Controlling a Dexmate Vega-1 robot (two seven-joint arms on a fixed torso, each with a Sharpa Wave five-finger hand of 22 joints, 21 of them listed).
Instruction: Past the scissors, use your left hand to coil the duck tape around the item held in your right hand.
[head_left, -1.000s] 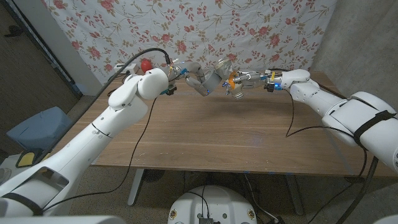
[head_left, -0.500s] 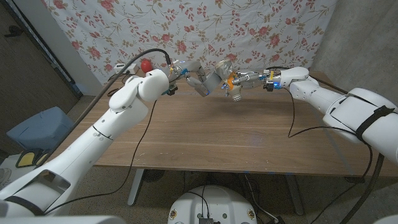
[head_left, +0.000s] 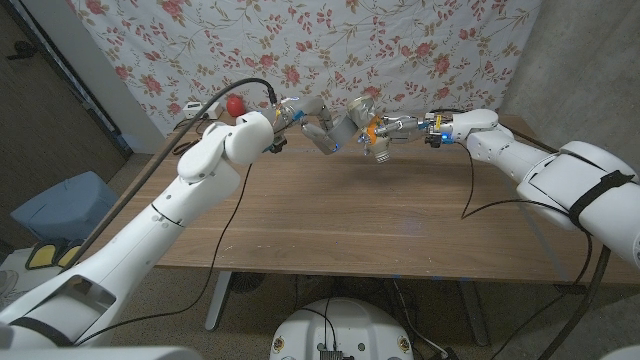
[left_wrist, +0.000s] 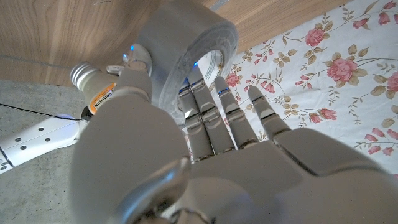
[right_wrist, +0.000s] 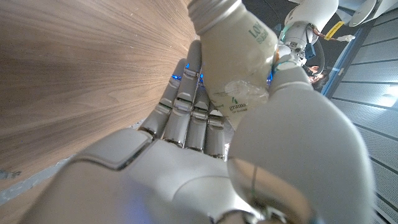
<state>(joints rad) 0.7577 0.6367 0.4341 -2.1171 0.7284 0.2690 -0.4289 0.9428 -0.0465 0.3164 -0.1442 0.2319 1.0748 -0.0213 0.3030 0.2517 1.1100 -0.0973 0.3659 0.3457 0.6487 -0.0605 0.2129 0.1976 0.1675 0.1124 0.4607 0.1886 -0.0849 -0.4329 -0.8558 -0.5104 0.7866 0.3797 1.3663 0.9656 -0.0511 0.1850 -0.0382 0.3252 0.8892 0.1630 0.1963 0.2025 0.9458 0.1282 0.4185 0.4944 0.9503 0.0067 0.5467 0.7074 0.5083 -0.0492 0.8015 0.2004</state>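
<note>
Left hand (head_left: 318, 128) grips the duct tape roll (head_left: 341, 127) above the table's far side. Right hand (head_left: 395, 128) holds a small bottle (head_left: 377, 140), neck down. Roll sits just beside the bottle, toward the robot's left.

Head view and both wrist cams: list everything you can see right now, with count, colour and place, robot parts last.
Grey duct tape roll: one, grey, gripped in the left hand above the far middle of the table.
Cream plastic bottle with an orange-banded label: one, cream, gripped in the right hand, beside the tape.
Red round object: one, red, far left edge of the table; what it is cannot be told.
Wooden table: one, brown.
Floral cloth backdrop: one, white with red roses, behind the table.
Blue object: one, on the floor at left.
Left hand: one, grey, holds the tape.
Right hand: one, grey, holds the bottle.
</note>
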